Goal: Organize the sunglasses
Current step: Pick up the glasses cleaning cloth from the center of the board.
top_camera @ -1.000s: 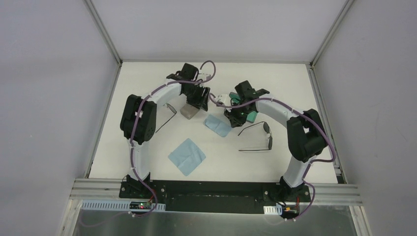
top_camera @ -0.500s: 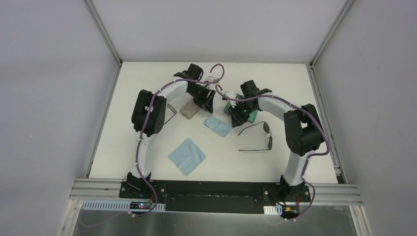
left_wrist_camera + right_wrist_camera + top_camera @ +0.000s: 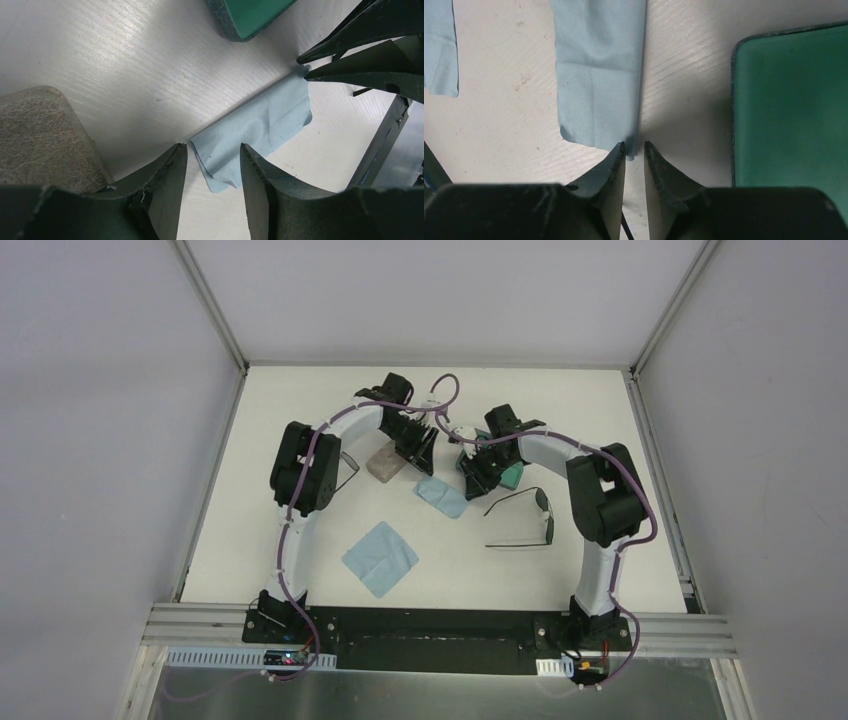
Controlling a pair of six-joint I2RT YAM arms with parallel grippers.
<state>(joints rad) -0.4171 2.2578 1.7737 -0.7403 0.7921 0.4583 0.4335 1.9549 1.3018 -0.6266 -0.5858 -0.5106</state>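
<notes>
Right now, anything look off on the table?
The smaller blue cloth lies rumpled, one corner doubled over, unlike the flat cloth. One pair of sunglasses sits arms unfolded outside the teal case.

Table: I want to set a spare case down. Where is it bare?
Bare: the far strip of table, and the near patch between the larger cloth and the sunglasses. Crowded mid-table, around the small cloth.

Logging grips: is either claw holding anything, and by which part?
No sure hold. The left claw stands open astride one corner of the folded blue cloth; the right claw, nearly closed at its opposite corner, pinch unconfirmed.
</notes>
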